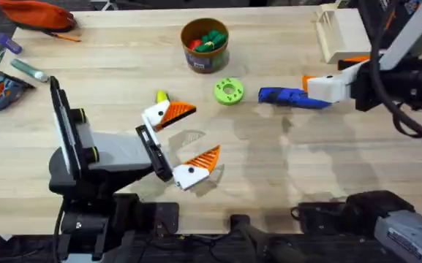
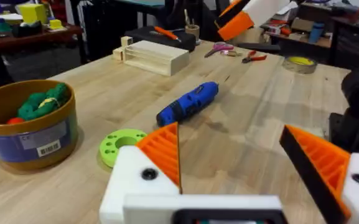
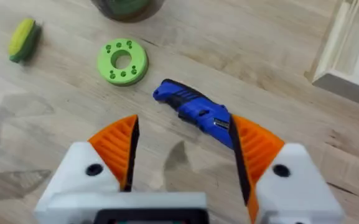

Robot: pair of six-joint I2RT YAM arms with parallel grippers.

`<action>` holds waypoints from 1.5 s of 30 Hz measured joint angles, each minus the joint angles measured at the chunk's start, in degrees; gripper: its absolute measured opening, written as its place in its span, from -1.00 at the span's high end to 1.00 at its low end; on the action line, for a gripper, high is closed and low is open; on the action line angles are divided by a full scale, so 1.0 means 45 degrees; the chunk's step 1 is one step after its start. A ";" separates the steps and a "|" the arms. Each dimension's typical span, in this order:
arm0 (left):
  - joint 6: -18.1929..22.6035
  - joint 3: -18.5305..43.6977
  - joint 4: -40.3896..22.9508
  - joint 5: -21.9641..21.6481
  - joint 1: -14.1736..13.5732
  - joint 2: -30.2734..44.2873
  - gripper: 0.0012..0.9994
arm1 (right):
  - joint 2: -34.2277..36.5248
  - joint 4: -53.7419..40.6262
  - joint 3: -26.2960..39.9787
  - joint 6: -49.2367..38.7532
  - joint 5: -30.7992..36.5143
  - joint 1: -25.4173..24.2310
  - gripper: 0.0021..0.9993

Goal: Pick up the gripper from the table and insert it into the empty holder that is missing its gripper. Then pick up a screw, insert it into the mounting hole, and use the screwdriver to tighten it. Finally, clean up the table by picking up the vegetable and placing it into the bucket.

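Observation:
My left gripper [image 1: 183, 140] is open above the table's middle left, an orange ribbed pad on each of its white jaw blocks [image 2: 139, 177]. The yellow vegetable [image 1: 161, 97] lies just beyond its far finger. The blue screwdriver [image 1: 291, 97] lies flat right of centre. My right gripper [image 1: 328, 73] hovers open over the screwdriver's right end, both orange pads [image 3: 120, 146] in place, with one pad close beside the screwdriver [image 3: 195, 112]. The ochre bucket [image 1: 205, 44], holding red and green toy pieces, stands at the back centre. No loose gripper piece or screw is in view.
A green ring disc [image 1: 228, 91] lies between the bucket and the screwdriver. A pale wooden box [image 1: 338, 33] stands at the back right. An orange pouch [image 1: 39, 13] and small tools lie at the back left. Bare wood shows at the front centre.

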 joint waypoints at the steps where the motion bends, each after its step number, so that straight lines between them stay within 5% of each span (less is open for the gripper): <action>1: 0.0000 0.0000 0.0000 0.0000 0.0000 0.0001 -0.97 | 0.0000 0.0000 0.0000 0.0003 0.0000 0.0000 -0.59; 16: -0.0687 0.0012 0.0028 -0.0159 0.0000 -0.0003 -0.97 | 0.0000 0.0000 0.0000 0.0003 0.0000 0.0000 -0.59; 22: -0.0874 0.0860 -0.1237 -0.1250 0.0000 -0.0002 -0.97 | 0.0000 0.0000 0.0000 0.0003 0.0000 0.0000 -0.59; 29: -0.0122 0.2856 -0.2653 -0.2342 0.0000 0.1131 -0.97 | 0.0000 -0.0002 0.0000 0.0003 0.0000 0.0000 -0.59; 36: 0.0945 0.5508 -0.4327 -0.3633 0.0000 0.4566 -0.97 | 0.0000 0.0000 0.0000 0.0003 0.0000 0.0000 -0.59; 45: 0.1226 0.9786 -0.6062 -0.5327 0.0000 0.8501 -0.97 | 0.0000 -0.0003 0.0000 0.0041 0.0000 0.0000 -0.59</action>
